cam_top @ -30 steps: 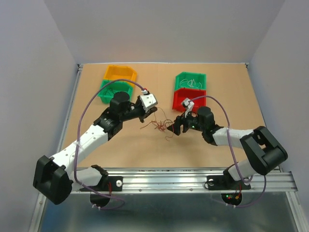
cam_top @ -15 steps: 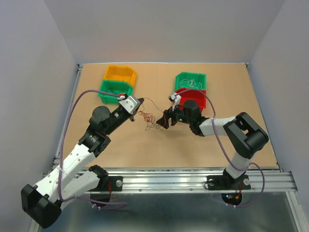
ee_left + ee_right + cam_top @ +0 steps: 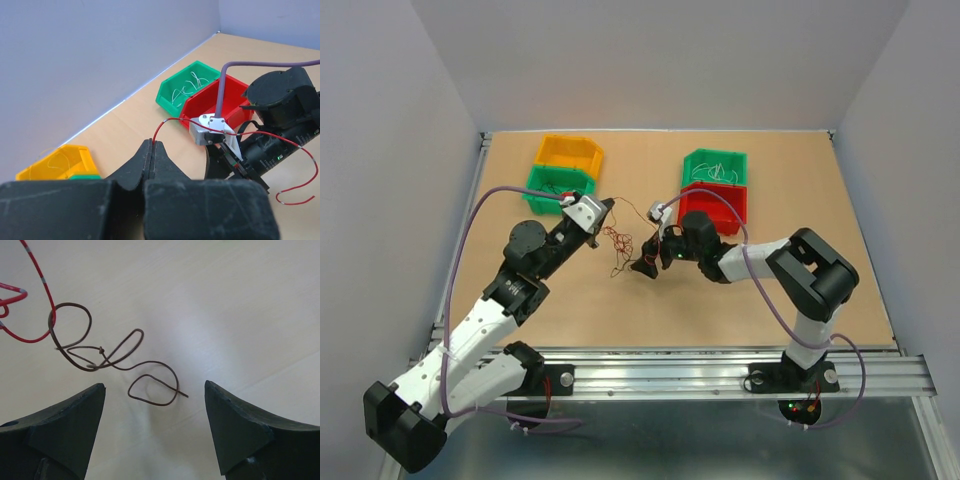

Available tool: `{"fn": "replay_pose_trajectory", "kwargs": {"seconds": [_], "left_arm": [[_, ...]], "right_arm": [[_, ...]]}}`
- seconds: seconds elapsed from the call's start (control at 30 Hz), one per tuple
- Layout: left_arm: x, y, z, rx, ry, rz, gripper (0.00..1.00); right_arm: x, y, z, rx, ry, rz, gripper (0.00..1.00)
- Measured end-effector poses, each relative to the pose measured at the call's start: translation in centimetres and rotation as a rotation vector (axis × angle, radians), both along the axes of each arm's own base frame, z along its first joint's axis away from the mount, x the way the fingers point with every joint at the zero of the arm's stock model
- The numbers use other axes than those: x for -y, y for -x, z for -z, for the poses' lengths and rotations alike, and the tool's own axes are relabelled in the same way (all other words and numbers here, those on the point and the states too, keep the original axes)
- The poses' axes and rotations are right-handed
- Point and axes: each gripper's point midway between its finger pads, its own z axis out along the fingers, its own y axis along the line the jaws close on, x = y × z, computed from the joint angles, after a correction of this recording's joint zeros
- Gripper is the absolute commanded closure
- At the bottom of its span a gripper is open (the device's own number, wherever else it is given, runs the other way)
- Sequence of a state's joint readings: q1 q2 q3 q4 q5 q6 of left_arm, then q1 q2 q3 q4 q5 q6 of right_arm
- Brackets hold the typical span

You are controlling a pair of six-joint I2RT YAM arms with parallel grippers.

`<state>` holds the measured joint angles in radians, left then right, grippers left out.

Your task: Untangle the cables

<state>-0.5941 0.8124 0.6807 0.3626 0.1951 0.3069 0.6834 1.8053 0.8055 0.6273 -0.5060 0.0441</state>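
Note:
The cables [image 3: 618, 245] are a small loose wad of thin red and brown wires on the table between my two grippers. My left gripper [image 3: 604, 212] is shut on a red wire [image 3: 165, 120], held above the table; the wire arcs right past the right arm and ends loose. My right gripper [image 3: 645, 266] is open, pointing left, nearly level, just above the table at the wad's right end. In the right wrist view the right gripper [image 3: 154, 386] straddles a brown wire [image 3: 107, 352] that lies in loops on the table, its end between the fingertips [image 3: 97, 390]. A red wire [image 3: 42, 300] hooks through the brown one.
A yellow bin [image 3: 568, 152] and a green bin [image 3: 558, 186] stand at the back left. A green bin [image 3: 715, 165] holding pale wires and a red bin [image 3: 715, 206] stand at the back right, just behind the right arm. Purple arm cables loop above both arms.
My left arm has drawn back to the left, pulling the red wire with it. My right gripper has moved left after the wad, which has shifted left and stretched out.

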Motion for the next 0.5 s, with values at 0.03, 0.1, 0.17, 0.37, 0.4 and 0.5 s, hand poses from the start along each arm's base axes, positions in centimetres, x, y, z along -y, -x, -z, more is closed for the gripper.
{"fn": "replay_pose_trajectory", "kwargs": {"seconds": [0.03,0.1,0.17,0.37,0.4,0.5], "left_arm": [[0.0,0.0,0.0,-0.002,0.000,-0.002,1.00],[0.0,-0.1,0.1,-0.005,0.000,-0.006,1.00],[-0.1,-0.2,0.2,-0.008,-0.001,-0.009,1.00],[0.0,-0.2,0.3,-0.010,-0.002,-0.009,1.00],[0.0,-0.3,0.4,-0.012,-0.003,-0.009,1.00],[0.0,-0.3,0.4,-0.014,-0.004,-0.009,1.00]], "right_arm": [[-0.2,0.3,0.2,-0.002,0.002,-0.012,0.14],[-0.8,0.6,0.4,-0.002,0.001,-0.035,0.14],[-1.4,0.9,0.2,0.007,-0.009,-0.060,0.14],[-2.8,1.4,-1.4,0.053,-0.078,-0.106,0.29],[-3.0,1.3,-1.8,0.067,-0.091,-0.106,0.39],[-3.4,1.1,-2.4,0.082,-0.115,-0.094,0.53]]}}
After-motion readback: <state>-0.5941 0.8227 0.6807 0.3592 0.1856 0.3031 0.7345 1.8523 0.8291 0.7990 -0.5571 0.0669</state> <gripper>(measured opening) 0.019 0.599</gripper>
